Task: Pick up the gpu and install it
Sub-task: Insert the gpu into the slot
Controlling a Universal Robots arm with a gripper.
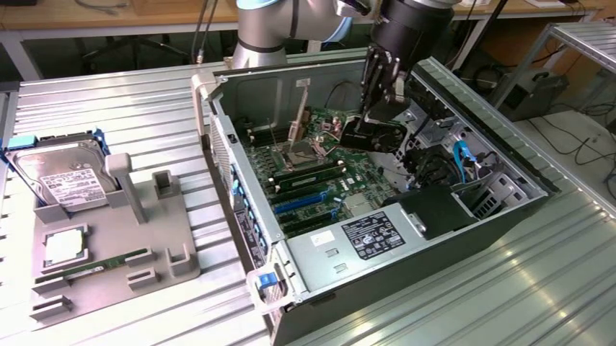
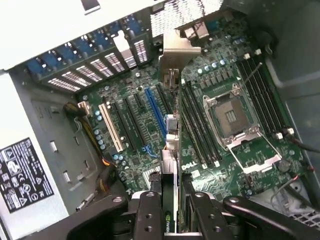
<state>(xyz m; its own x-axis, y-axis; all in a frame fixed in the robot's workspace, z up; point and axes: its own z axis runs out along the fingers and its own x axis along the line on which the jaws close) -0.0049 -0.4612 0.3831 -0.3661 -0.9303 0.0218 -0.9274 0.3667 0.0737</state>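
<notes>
As the gripper point(image 1: 379, 114) clamps it, the gpu point(image 1: 368, 138) looks upright.

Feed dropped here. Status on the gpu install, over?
Gripper shut on gpu. Gpu edge-on over motherboard, inside case. Nothing seen between them.

I count one arm point(image 1: 265, 29) on my feed, carrying one gripper point(image 1: 380, 115) with two fingers point(image 2: 146, 217). There is one gpu point(image 1: 371, 137). One open computer case point(image 1: 241, 94) holds one motherboard point(image 2: 135, 115), one processor socket point(image 2: 232, 117), one white expansion slot point(image 2: 110, 127) and one power supply point(image 1: 361, 238). Memory slots stand in two banks, one on either side of the socket; I can't tell how many are in each bank. On the exterior view's left sits one grey tray point(image 1: 164, 249) with one hard drive point(image 1: 63, 176), one memory stick point(image 1: 97, 263) and one square silver chip point(image 1: 63, 245).
</notes>
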